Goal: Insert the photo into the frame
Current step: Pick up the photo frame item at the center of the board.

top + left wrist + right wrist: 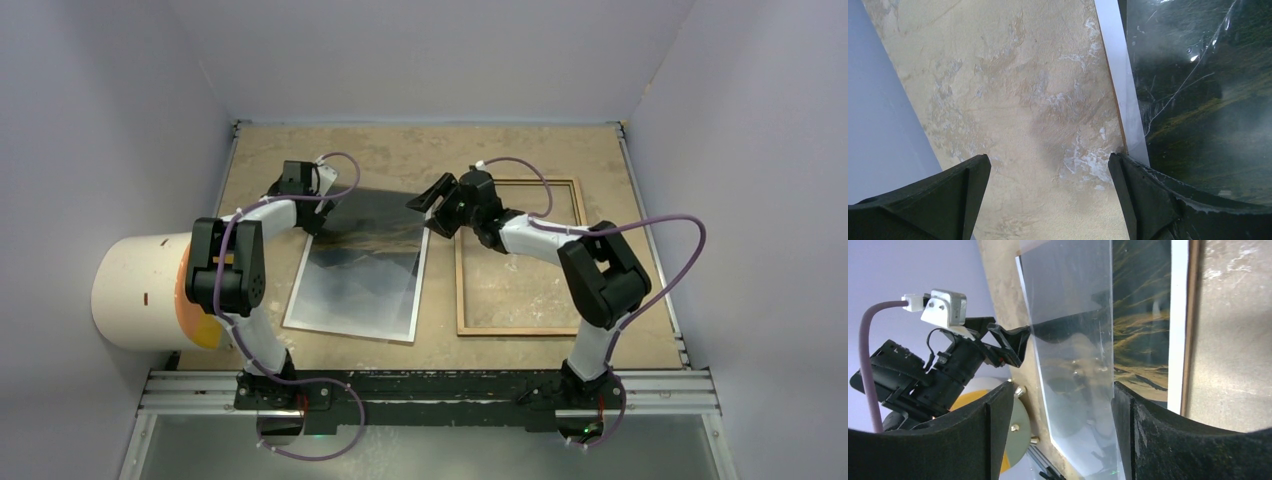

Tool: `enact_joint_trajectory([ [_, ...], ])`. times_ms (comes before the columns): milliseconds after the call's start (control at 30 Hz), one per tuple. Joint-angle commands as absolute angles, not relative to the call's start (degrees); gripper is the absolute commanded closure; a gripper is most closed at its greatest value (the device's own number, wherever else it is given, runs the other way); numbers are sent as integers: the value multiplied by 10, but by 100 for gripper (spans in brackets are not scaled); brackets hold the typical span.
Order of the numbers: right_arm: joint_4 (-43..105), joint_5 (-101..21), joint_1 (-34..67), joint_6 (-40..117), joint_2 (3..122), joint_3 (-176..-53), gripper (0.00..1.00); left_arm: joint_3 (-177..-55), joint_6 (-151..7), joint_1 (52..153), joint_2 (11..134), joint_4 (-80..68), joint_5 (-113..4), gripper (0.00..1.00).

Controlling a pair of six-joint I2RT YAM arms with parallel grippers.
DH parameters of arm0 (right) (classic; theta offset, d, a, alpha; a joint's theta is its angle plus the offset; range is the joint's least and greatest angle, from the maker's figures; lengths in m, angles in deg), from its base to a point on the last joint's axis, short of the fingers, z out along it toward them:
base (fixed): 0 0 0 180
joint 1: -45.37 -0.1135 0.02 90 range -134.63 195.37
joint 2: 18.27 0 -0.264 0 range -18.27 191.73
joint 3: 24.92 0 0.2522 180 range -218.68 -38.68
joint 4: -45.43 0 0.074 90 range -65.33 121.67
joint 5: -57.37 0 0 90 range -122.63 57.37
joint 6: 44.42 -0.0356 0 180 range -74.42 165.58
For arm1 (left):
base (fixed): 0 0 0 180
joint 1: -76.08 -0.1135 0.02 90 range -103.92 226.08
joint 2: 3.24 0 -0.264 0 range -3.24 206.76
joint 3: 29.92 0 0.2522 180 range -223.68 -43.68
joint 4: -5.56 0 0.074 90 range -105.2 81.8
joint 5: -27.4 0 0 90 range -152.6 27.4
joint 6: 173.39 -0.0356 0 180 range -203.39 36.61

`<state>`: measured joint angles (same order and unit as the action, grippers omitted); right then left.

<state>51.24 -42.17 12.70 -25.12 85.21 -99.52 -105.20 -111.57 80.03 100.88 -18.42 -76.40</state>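
At the far edge of the photo (365,272), left gripper (1048,163) and right gripper (1063,390) are hovering with jaws apart; frame (461,290) is lying apart, rightward.

1. Robotics laboratory test cell: plain pale walls (420,50) box in a worn, tan table (520,150) on three sides.
2. Two jointed machines, the left arm (235,270) and the right arm (595,270), stand bolted to an aluminium rail (450,392) at the table's near edge.
3. Purple cables (672,222) loop exposed along both arms, each of which carries a wrist camera.
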Motion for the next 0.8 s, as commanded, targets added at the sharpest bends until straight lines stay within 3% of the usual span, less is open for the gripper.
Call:
enact_joint_trajectory([
  [0, 577, -475, 123, -252, 862, -1020, 28, -1010, -1109, 816, 1043, -288, -701, 0],
  [400, 610, -497, 123, -238, 847, -1025, 34, -1013, -1109, 816, 1042, -288, -704, 0],
  [767, 566, -487, 123, -183, 823, -1055, 33, -1027, -1088, 813, 1050, -288, -719, 0],
])
